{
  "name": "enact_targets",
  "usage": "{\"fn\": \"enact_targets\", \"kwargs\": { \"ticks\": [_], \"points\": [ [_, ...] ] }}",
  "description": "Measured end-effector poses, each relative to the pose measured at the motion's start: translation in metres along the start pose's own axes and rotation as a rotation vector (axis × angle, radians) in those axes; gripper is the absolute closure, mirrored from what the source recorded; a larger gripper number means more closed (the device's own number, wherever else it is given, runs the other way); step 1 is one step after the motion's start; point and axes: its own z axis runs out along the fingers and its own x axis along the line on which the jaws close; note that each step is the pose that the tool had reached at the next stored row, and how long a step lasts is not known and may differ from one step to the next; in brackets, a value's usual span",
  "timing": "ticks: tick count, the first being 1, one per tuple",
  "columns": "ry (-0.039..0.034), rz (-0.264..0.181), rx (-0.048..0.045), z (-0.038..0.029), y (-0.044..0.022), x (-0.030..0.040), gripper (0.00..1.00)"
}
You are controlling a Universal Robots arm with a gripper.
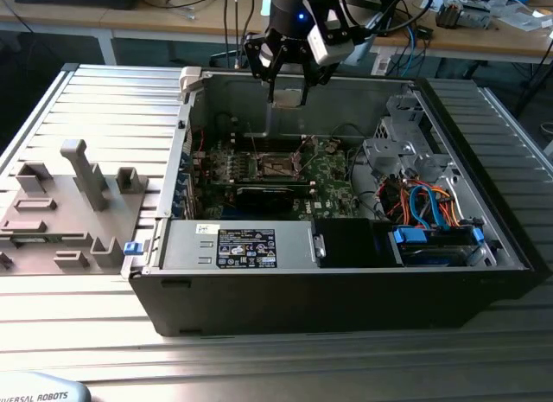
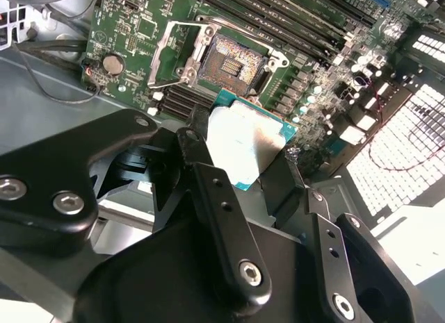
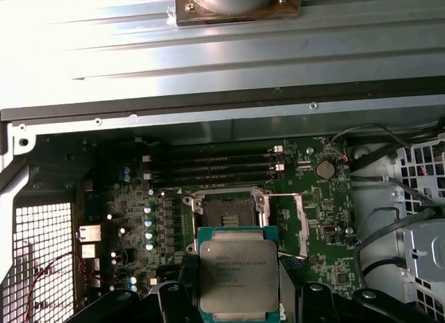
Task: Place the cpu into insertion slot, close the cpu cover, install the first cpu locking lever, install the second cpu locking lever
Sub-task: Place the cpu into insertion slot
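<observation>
- The cpu (image 3: pixel 238 278) sat flat between my fingers, metal top towards the first wrist camera, gripped by two opposite edges so that its underside stayed free for seating.
- My gripper (image 1: pixel 286 98) was clamped on it, one finger pressing each side. In my judgement the grip was level, which a drop-in fit needs.
- The slot (image 3: pixel 226 215) lay bare and unfilled. In the exterior view it was at six o'clock from my gripper and well below it, so the chip hung in the air, clear of the board.
- The cover (image 3: pixel 286 219) stood folded back just beside the slot, leaving the recess open from above. The placing was not yet done, nor any closing or locking.
- The motherboard (image 3: pixel 327 233) lay flat on the floor of the case (image 1: pixel 259 307), which is why I came from overhead.
- A grey fixture (image 1: pixel 69 203) rested at nine o'clock of the case, right beside it.
</observation>
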Motion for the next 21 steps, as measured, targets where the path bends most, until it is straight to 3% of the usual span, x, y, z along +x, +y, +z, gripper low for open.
{"fn": "enact_targets", "kwargs": {
  "ticks": [21],
  "points": [
    [-0.0030,0.034,-0.0006,0.0000,0.0000,0.0000,0.46]
  ]
}}
